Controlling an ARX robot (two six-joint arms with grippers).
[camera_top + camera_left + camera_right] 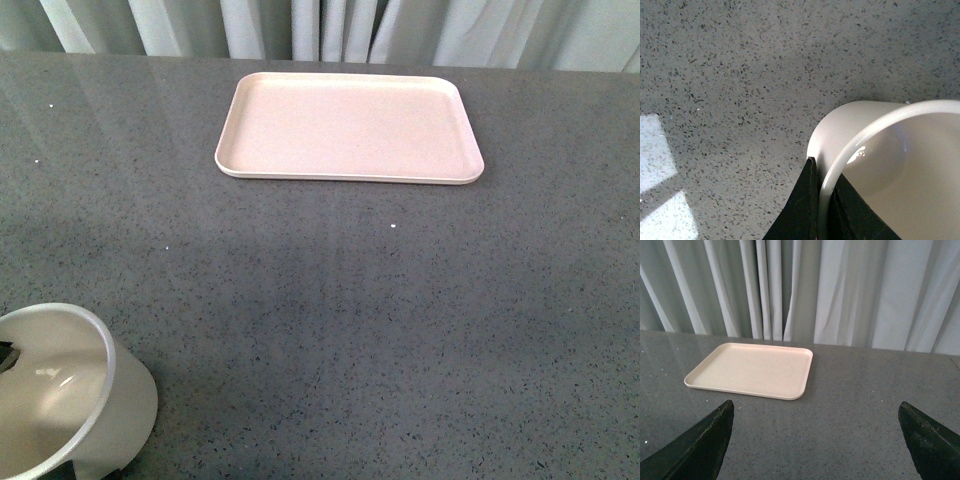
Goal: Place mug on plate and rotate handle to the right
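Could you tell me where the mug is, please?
The mug is at the front view's near-left corner, its rim pinched by the left gripper, well short of the plate further back.

I saw soft, even daylight in all three views, coming through the pale curtains (850, 290) at the far side. In the front view the grey bench (400, 330) carried faint upright streaks of that light. The plate (350, 125) threw only a thin shadow along its near rim. The mug (60, 400), cut off at the picture's corner, had a small glint inside. In the left wrist view two bright patches (655, 150) lay on the bench. The mug's rim looked slightly soft there, and the left jaws were flat black without detail. In the right wrist view the right jaws showed as blurred dark shapes.
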